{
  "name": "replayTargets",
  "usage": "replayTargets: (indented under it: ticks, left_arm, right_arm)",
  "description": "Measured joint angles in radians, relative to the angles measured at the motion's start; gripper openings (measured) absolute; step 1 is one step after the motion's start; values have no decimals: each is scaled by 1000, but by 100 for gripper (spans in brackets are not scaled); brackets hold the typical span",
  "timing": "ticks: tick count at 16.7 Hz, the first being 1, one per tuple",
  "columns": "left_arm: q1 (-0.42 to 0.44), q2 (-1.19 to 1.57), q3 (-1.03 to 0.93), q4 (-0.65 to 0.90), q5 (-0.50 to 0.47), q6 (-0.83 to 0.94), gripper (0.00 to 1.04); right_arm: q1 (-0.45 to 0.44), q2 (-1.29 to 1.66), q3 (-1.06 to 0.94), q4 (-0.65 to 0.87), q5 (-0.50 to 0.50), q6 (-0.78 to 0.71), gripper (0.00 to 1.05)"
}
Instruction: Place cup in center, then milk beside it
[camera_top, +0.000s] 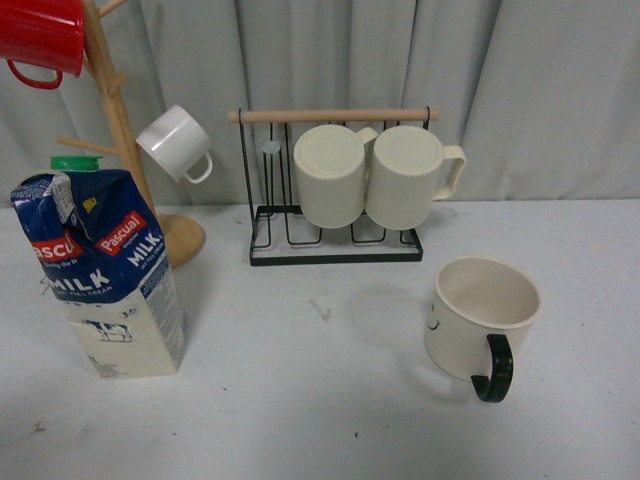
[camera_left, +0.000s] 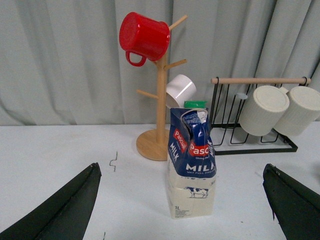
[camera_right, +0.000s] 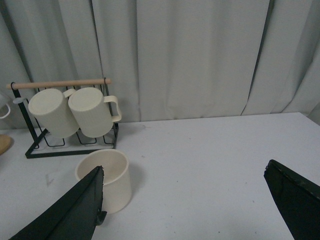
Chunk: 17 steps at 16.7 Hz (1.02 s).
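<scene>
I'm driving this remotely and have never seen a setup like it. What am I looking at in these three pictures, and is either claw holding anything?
This is a robot with two arms, each ending in a two-finger gripper. The front view looks out from the robot's body over a white table; neither arm shows in it. The other two pictures come from cameras on the wrists, and the dark wedges in their lower corners are the gripper fingers. The left gripper looks toward the milk, and the right gripper looks toward the cup. Both are open and hold nothing. Also on the table are a wooden mug tree carrying a red mug and a small white mug, and a wire rack holding two ribbed mugs.
</scene>
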Motion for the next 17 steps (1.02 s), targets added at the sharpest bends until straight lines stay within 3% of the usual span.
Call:
replayTargets:
  ticks: [17]
  left_arm:
    - [0, 0, 0, 0, 0, 0, 98]
  right_arm:
    - [-5, 5, 4, -23, -19, 0, 98]
